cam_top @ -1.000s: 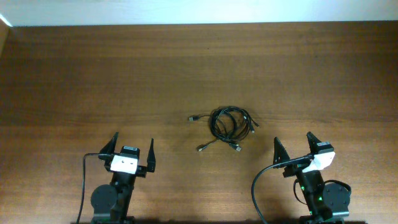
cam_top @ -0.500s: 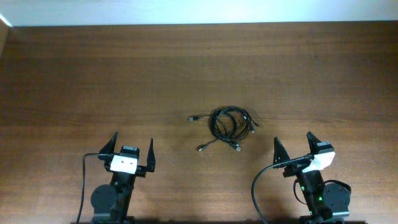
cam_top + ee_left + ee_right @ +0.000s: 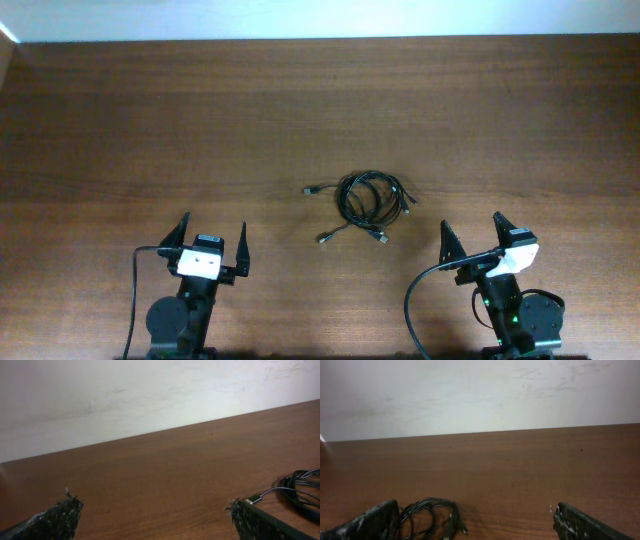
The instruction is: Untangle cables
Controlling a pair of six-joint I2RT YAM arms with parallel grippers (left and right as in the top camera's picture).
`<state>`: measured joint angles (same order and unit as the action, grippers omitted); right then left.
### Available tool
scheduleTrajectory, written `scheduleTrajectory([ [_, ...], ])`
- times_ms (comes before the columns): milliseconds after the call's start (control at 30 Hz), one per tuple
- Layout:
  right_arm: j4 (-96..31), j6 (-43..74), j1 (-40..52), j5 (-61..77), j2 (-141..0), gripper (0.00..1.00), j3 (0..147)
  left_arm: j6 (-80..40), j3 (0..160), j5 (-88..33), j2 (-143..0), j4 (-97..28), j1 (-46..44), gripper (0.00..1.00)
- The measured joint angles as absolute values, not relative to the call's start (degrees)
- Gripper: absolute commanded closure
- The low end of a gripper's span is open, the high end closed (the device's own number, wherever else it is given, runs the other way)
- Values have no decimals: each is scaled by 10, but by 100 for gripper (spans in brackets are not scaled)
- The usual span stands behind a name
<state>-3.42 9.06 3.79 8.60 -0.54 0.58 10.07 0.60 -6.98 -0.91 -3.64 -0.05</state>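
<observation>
Overhead, you see the cables (image 3: 368, 204) bundled in one loose coil on the bench (image 3: 150, 120), about midway between the far and near edges and a little toward the right edge. Plug ends stick out of the coil: one points toward the left edge, two toward the near edge, and others sit on the side facing the right edge.

Your left gripper (image 3: 214, 232) sits by the near edge, left of the coil and well apart from it. Its jaws are spread wide with nothing between them. Your right gripper (image 3: 470, 228) is also by the near edge, right of the coil, equally wide and empty.

From the left wrist, the coil lies low at the right of the view, just past one finger (image 3: 260, 522). From the right wrist, it lies low at the left, beside one finger (image 3: 370, 522). A white wall (image 3: 470, 395) rises behind the far edge.
</observation>
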Motion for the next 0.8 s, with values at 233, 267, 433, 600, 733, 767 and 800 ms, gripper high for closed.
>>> scheduleTrajectory([
  [233,-34,91,38,86,-5,1,6,101,6,-70,-9,-36,-1,1],
  [267,-34,90,38,86,-5,1,6,101,6,-70,-9,-36,-1,1],
  [433,-34,90,38,86,-5,1,6,101,6,-70,-9,-37,-1,1],
  [600,-34,91,38,86,-5,1,6,101,6,-70,-9,-36,-1,1],
  [733,-34,90,38,86,-5,1,6,100,6,-70,-9,-37,-1,1],
  [767,-34,90,38,86,-5,1,6,98,6,-70,-9,-37,-1,1],
  [800,-34,91,38,86,-5,1,6,96,6,-70,-9,-37,-1,1],
])
